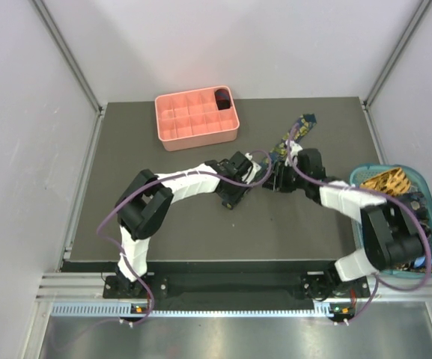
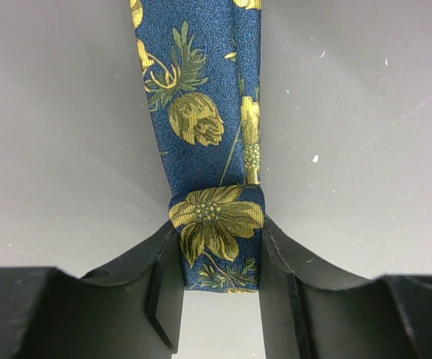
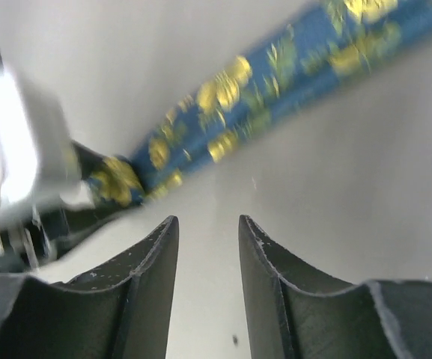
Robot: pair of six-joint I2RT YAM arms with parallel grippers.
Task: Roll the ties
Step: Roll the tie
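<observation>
A navy tie with yellow flowers (image 1: 294,134) lies stretched on the dark mat, running up and to the right. Its near end is folded into a small roll (image 2: 217,235), and my left gripper (image 2: 217,250) is shut on that roll, with a finger pressed against each side. The flat strip of the tie (image 2: 201,90) runs away from the fingers. My right gripper (image 3: 208,228) hovers open just beside the tie (image 3: 275,82) with only bare mat between its fingers. In the top view the two grippers (image 1: 264,178) (image 1: 281,179) nearly meet.
A salmon-pink grid tray (image 1: 201,140) stands at the back, with a dark coil (image 1: 221,98) in its far right cell. A teal basket (image 1: 418,173) at the right edge holds a gold-striped tie (image 1: 386,180) and other fabric. Grey walls enclose the table.
</observation>
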